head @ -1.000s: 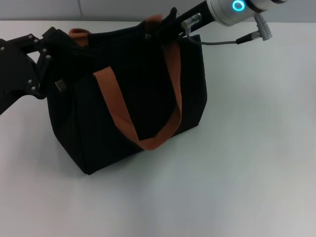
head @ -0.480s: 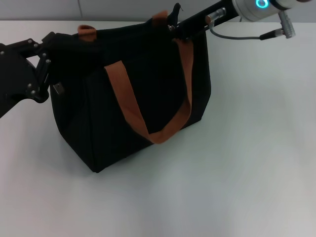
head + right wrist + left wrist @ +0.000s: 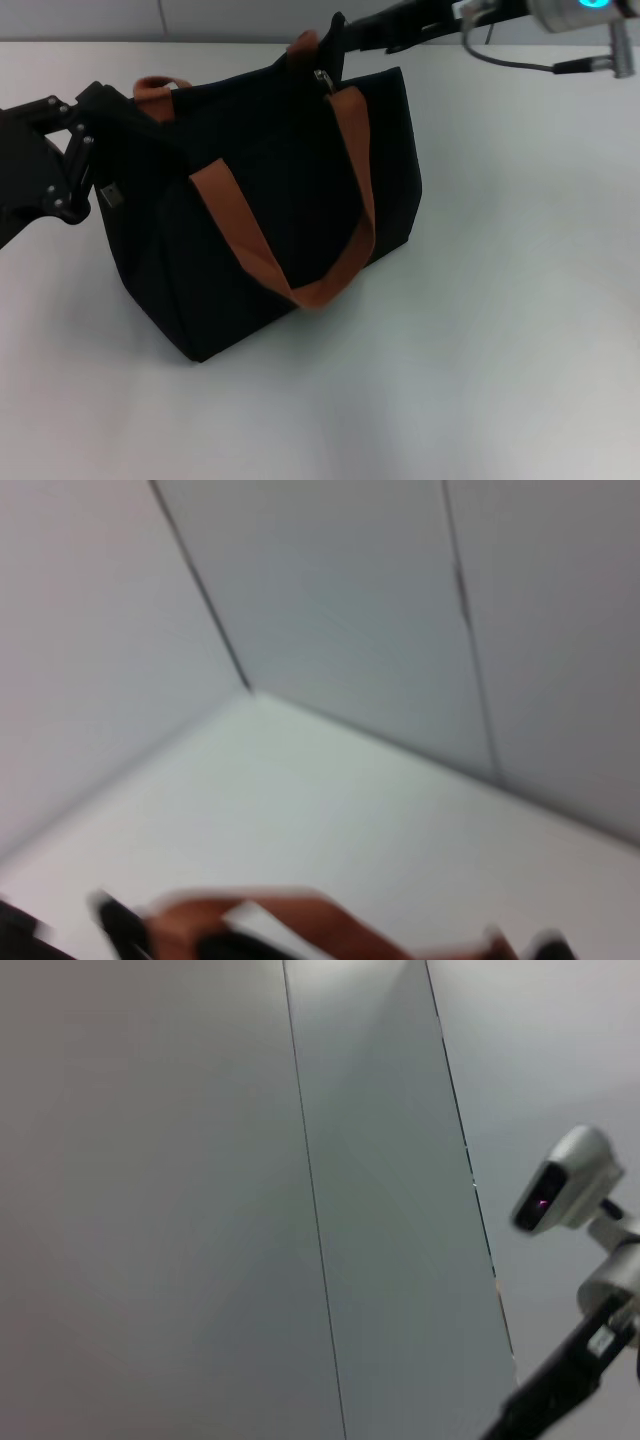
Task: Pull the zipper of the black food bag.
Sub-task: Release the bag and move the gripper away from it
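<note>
The black food bag [image 3: 270, 200] stands left of centre in the head view, with two orange-brown handles [image 3: 345, 200]. Its small silver zipper [image 3: 323, 79] shows at the top edge near the far right corner. My right gripper [image 3: 335, 38] reaches in from the upper right, its tip just above that pull; whether it touches the pull is unclear. My left gripper [image 3: 100, 150] is clamped on the bag's left end. The right wrist view is blurred and shows an orange strap [image 3: 260, 920] and black parts before the white table and a wall.
The bag stands on a white table [image 3: 500, 330], with bare surface to the right and front. A grey panelled wall [image 3: 200, 1200] runs behind. In the left wrist view, part of the other arm [image 3: 565, 1185] appears against that wall.
The bag has shifted back to the left after swinging right. My right arm has drawn up and to the right, while its tip stays over the bag's top corner. The left gripper has barely moved.
</note>
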Tool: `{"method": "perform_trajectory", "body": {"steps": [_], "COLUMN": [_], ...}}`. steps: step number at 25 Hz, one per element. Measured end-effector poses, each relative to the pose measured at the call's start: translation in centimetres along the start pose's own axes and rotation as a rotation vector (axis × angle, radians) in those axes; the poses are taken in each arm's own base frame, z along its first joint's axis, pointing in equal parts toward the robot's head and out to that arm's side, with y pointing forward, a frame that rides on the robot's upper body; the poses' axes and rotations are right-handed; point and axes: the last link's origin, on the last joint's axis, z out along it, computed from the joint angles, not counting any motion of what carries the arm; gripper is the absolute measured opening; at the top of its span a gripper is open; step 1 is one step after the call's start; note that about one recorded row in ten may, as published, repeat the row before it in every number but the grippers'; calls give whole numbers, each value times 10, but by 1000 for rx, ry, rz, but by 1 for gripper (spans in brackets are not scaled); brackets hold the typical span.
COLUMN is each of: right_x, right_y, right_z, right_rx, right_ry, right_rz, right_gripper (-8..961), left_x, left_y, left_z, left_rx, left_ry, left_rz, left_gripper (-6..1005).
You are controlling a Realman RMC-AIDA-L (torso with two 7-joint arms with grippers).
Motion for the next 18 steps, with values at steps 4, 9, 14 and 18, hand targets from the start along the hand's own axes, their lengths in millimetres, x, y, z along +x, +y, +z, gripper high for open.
{"method": "perform_trajectory", "body": {"steps": [4, 9, 14, 18], "right_x": [8, 40, 90, 138], "right_y": [-5, -17, -25, -29], "right_z": [-19, -49, -74, -86], "right_rx": [-116, -297, -445, -496], "right_ry": [-156, -373, -500, -471], "right_rz": [-29, -86, -156, -235], "right_gripper": [67, 324, 587, 682], "left_x": [-2, -5, -7, -10], "left_y": [3, 9, 14, 17], "left_z": [-6, -11, -10, -7], "left_rx": [11, 11, -22, -52], "left_ry": [-8, -18, -30, -52], "left_rz": [-16, -40, -79, -108], "left_gripper": [23, 23, 23, 23]}}
